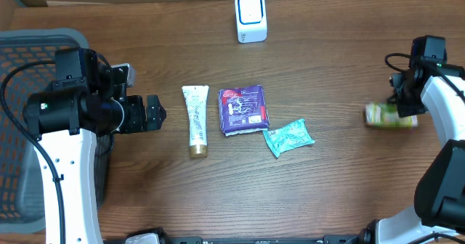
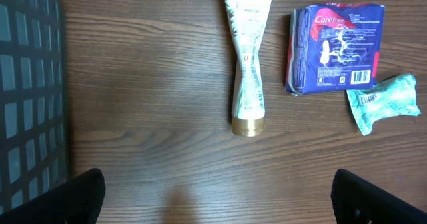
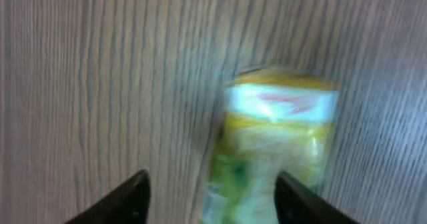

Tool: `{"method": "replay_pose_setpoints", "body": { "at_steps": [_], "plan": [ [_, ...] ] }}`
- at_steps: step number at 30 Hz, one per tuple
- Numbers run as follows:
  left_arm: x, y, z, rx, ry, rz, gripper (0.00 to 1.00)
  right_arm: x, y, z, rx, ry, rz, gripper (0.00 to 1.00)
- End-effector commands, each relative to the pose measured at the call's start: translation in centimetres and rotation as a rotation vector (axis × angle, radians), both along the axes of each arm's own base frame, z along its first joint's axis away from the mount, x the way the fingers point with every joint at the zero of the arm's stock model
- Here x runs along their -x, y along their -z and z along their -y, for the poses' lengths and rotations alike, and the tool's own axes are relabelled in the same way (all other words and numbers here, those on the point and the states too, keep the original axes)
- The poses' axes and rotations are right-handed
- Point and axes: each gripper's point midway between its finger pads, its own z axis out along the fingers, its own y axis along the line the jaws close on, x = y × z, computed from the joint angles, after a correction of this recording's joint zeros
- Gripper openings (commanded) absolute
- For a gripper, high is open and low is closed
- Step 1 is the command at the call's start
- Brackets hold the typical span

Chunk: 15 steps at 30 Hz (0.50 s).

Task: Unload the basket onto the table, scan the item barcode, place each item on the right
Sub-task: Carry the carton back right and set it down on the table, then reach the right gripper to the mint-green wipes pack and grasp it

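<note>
From overhead, the yellow-green packet (image 1: 389,115) lies on the table (image 1: 327,62) under the right gripper (image 1: 404,102), well apart from the white scanner (image 1: 251,17). At the left wrist, the left gripper (image 2: 219,177) gapes empty near a tube (image 2: 247,57) and a Carefree pack (image 2: 333,47). At the right wrist, spread fingers (image 3: 137,194) flank the blurred packet, released.

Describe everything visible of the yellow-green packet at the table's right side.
The packet is a small soft pouch, yellow and green, with a white band bearing a red mark near one end; its print is too blurred to read. It looks like glossy plastic. It lies on the wooden table, far right, on its own. The right gripper hangs over it, jaws apart on either side; whether a finger touches it cannot be told.
</note>
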Motion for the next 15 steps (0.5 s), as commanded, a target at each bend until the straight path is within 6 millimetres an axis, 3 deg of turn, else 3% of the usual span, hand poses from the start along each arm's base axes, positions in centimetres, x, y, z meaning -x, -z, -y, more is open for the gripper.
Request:
{"method": "replay_pose_setpoints", "body": {
  "at_steps": [1, 3, 5, 7, 12, 15],
  "plan": [
    [-0.1, 0.1, 0.1, 0.001, -0.007, -0.007, 0.99, -2.3, -4.3, -2.6, -0.049, -0.366, 0.087, 0.71],
    [-0.1, 0.1, 0.1, 0.001, -0.007, -0.007, 1.00, -2.7, -6.2, -4.6, -0.102, -0.514, 0.128, 0.80],
    [-0.1, 0.1, 0.1, 0.000, -0.008, -0.007, 1.00, -2.5, -9.1, -9.5, -0.217, -0.839, 0.212, 0.91],
    [-0.1, 0.1, 0.1, 0.000, -0.008, -0.008, 1.00, -1.5, -9.3, -12.1, -0.264, -1.020, 0.222, 0.94],
    [-0.1, 0.1, 0.1, 0.001, -0.007, -0.007, 1.00, 1.2, -6.3, -16.4, -0.274, -1.402, 0.096, 0.95],
    [-0.1, 0.1, 0.1, 0.000, -0.008, -0.007, 1.00, 1.5, -4.2, -18.5, -0.315, -1.468, 0.033, 0.95]
  ]
}}
